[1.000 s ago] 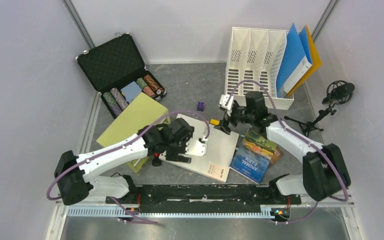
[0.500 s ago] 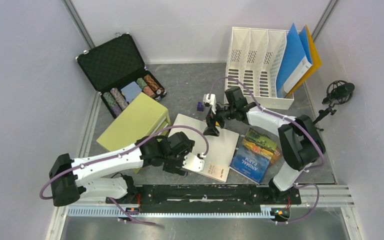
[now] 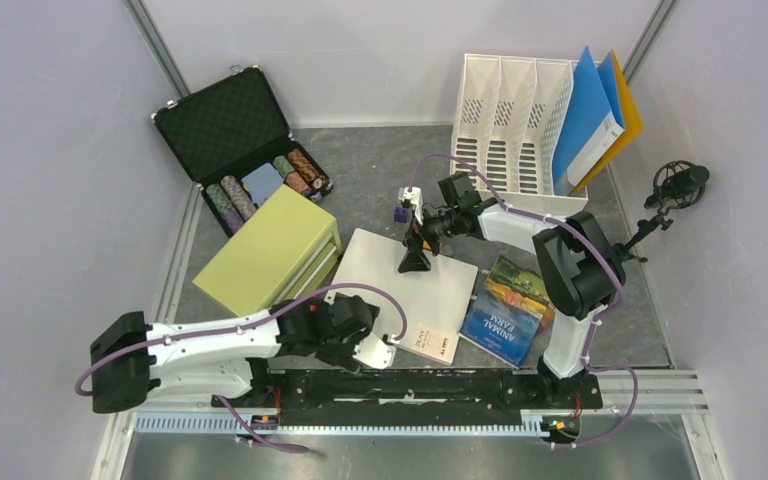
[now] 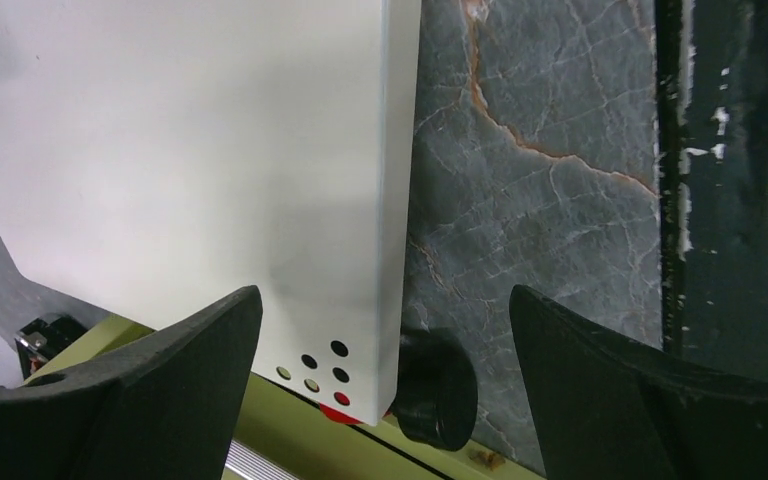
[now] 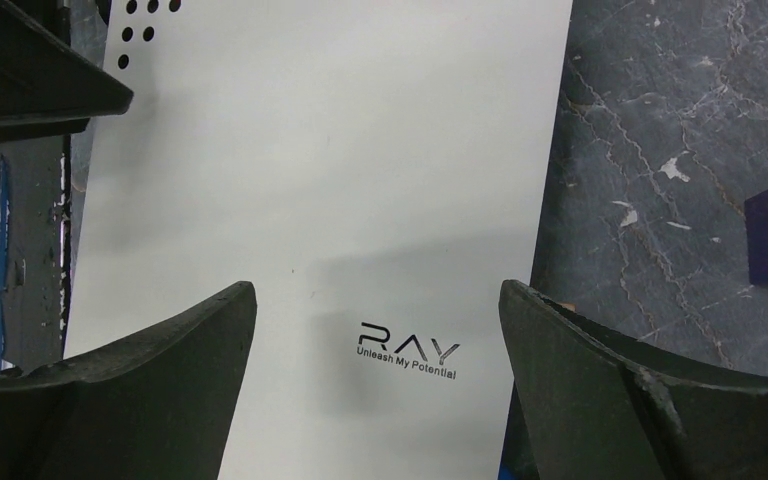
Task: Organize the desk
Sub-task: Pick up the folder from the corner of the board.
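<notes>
The desk [image 3: 370, 175] is dark grey marbled stone. A flat white board [image 3: 415, 295] printed "RAY" lies at its middle. My left gripper [image 3: 375, 350] hangs open at the board's near left corner. In the left wrist view that gripper [image 4: 382, 300] straddles the edge of the board [image 4: 190, 180], with a black round knob [image 4: 440, 390] just beyond the corner. My right gripper [image 3: 413, 252] is open above the board's far edge. The right wrist view shows this gripper [image 5: 378, 290] with the logo on the board [image 5: 330, 180] between the fingers, and nothing held.
A yellow-green drawer cabinet [image 3: 265, 250] sits left of the board, with an open black case of poker chips [image 3: 235, 130] behind it. A white file rack [image 3: 515, 130] with folders stands far right. A book [image 3: 505, 315], a purple cube [image 3: 400, 212] and a microphone stand [image 3: 675, 190] are nearby.
My left gripper drew back off the board toward the near edge. My right gripper swung left and came over the board's far edge.
</notes>
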Robot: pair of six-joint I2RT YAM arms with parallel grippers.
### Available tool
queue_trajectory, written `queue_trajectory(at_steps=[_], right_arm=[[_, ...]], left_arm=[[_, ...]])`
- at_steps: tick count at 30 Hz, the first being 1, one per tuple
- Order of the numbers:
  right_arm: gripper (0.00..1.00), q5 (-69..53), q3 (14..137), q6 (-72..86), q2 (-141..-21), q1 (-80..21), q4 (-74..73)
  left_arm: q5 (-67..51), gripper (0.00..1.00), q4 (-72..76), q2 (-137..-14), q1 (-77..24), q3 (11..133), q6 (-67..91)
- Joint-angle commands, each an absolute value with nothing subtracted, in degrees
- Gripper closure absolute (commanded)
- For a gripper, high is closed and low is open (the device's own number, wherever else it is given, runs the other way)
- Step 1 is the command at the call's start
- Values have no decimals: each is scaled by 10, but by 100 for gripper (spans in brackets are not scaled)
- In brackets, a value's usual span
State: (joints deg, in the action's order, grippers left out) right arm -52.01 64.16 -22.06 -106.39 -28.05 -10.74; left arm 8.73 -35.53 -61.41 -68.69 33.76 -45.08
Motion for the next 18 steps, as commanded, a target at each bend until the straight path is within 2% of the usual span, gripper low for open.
queue_trajectory(at_steps=[1,18], right_arm=[[3,-532,665,-213,-1085,-287,-126],[6,-533,664,-226,-1108,-297,-142]], left_arm=[[139,0,-255,-597,-695,296,-488],[220,1,-60,-563,-713,177,-609]])
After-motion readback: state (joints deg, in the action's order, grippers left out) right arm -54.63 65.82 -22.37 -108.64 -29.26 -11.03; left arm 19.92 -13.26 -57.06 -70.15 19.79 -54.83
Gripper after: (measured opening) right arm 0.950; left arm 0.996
